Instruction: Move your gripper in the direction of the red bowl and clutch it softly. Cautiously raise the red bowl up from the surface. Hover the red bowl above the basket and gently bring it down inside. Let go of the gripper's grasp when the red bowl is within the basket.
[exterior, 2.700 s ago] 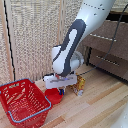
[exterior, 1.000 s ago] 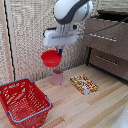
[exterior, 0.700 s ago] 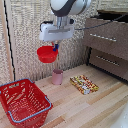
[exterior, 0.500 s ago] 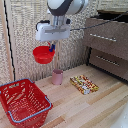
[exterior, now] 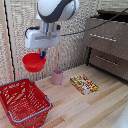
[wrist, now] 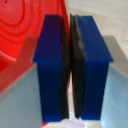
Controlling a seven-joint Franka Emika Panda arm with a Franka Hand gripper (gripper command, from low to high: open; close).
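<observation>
The red bowl (exterior: 33,62) hangs in the air, held by its rim, above and a little behind the far edge of the basket (exterior: 23,101). My gripper (exterior: 42,54) is a white block at the end of the white arm, and its blue-tipped fingers are shut on the bowl's rim. In the wrist view the two blue fingers (wrist: 51,70) are pressed together on the thin rim, with the red bowl (wrist: 22,37) filling one side. The basket is red with lattice sides and a blue-grey rim, and stands on the wooden floor at the exterior view's left.
A pale pink cup (exterior: 57,76) stands on the floor right of the basket. A flat colourful box (exterior: 83,84) lies further right. A dark wooden drawer unit (exterior: 109,47) stands at the exterior view's right. A wicker wall (exterior: 15,30) runs behind.
My gripper lifted the red bowl from the floor beside the pink cup and has carried it toward the exterior view's left, nearer the basket, still high in the air.
</observation>
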